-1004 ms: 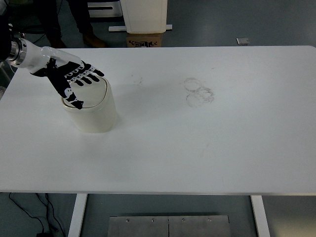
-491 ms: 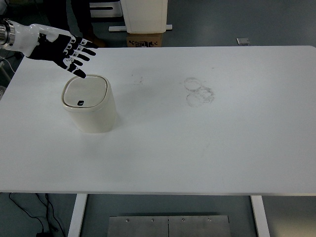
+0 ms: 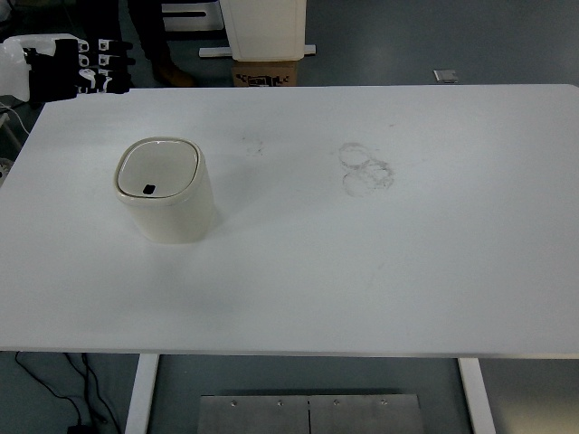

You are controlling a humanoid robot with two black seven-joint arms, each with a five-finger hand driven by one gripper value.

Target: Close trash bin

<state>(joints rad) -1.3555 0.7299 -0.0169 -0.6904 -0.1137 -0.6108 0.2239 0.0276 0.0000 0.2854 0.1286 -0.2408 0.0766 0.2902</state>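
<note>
Trash bin (image 3: 166, 192) stands on the left part of the white counter (image 3: 362, 271), upright, cream-coloured, rounded-square in outline. Lid (image 3: 156, 168) lies flat and shut on top, a small dark mark near its front edge.

Left hand (image 3: 77, 69) is up at the far left corner, beyond the counter's far edge, well apart from the bin. Fingers (image 3: 107, 65) extended and side by side, pointing right, relaxed, nothing held; black with white patches.

Faint ring-shaped smudges (image 3: 365, 168) on the counter surface right of centre, toward the far edge; a fainter mark (image 3: 251, 145) nearer the bin.

Beyond the counter: a white cabinet-like unit (image 3: 264, 27) with a cardboard box (image 3: 265, 73) at its foot, and a person's legs (image 3: 145, 36) and shoe at top left. A small grey object (image 3: 444, 76) on the floor, upper right.
</note>
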